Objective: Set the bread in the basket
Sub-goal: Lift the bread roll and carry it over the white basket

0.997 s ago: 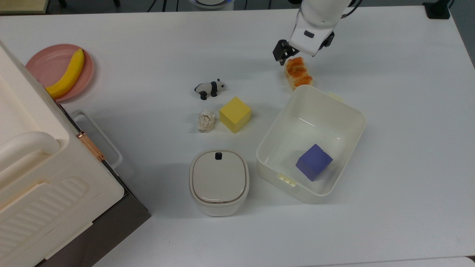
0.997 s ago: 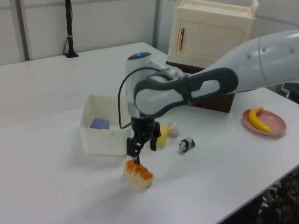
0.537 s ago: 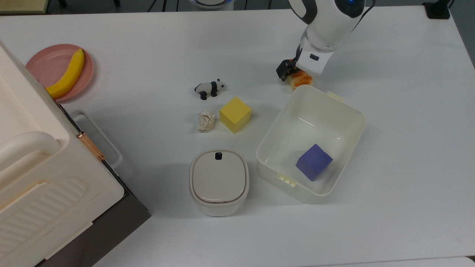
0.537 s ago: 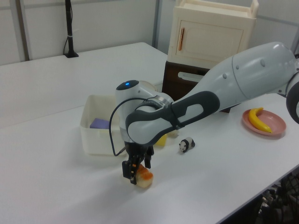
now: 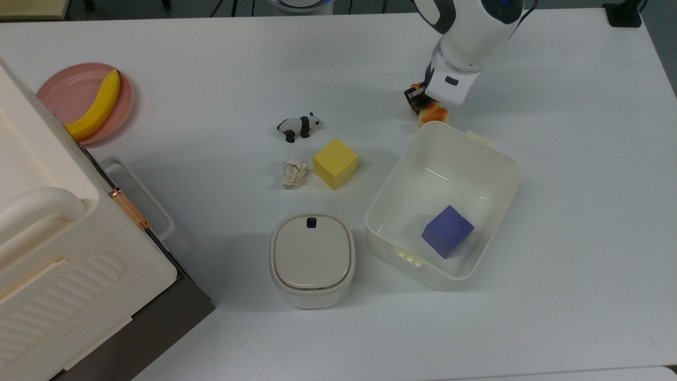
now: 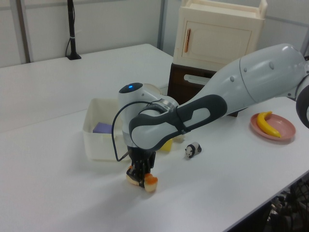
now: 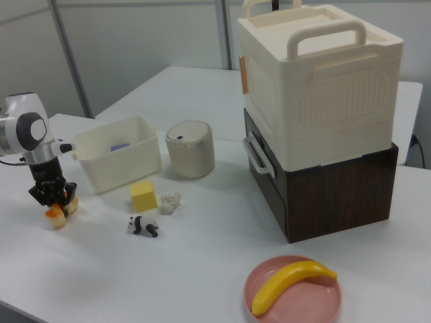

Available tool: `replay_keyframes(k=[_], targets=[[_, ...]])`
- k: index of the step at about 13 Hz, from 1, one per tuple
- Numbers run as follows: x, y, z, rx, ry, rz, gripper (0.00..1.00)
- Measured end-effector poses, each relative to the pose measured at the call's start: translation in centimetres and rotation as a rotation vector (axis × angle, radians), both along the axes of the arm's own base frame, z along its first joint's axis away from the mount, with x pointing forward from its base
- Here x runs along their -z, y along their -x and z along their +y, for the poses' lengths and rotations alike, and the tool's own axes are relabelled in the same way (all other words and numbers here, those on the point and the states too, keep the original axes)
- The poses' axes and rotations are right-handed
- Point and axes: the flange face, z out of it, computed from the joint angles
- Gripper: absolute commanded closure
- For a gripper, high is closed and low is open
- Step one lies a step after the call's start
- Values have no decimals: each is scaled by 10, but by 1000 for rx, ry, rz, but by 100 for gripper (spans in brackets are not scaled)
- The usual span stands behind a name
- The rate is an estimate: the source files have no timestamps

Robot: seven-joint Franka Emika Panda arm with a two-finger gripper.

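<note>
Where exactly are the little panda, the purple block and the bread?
Small black-and-white toy panda (image 5: 299, 127), top view, on its body.
Purple cube (image 5: 447, 231), top view, on its top face.
Orange-brown glazed toy bread loaf (image 5: 435, 112), top view, on its exposed end.

No text, label, brand, number or sign can be read on anything here.

Basket (image 5: 492, 159) wall just beside bread (image 5: 433, 112)

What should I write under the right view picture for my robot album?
The robot's gripper closes on the toy bread on the white table, beside the cream basket.
</note>
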Motion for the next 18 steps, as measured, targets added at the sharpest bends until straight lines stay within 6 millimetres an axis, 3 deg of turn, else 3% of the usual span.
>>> replay_keyframes(k=[2,6,10,12,14,18], targets=[[-18,-1,0,-1,-1,-4,92],[-102,-21,0,7,-21,-45,89],[-162,-47,-6,40,-70,-135,86],[-177,-58,-11,59,-86,-165,86],[-182,-86,-29,129,-97,-192,85],[-164,-155,-70,343,-128,-298,78]])
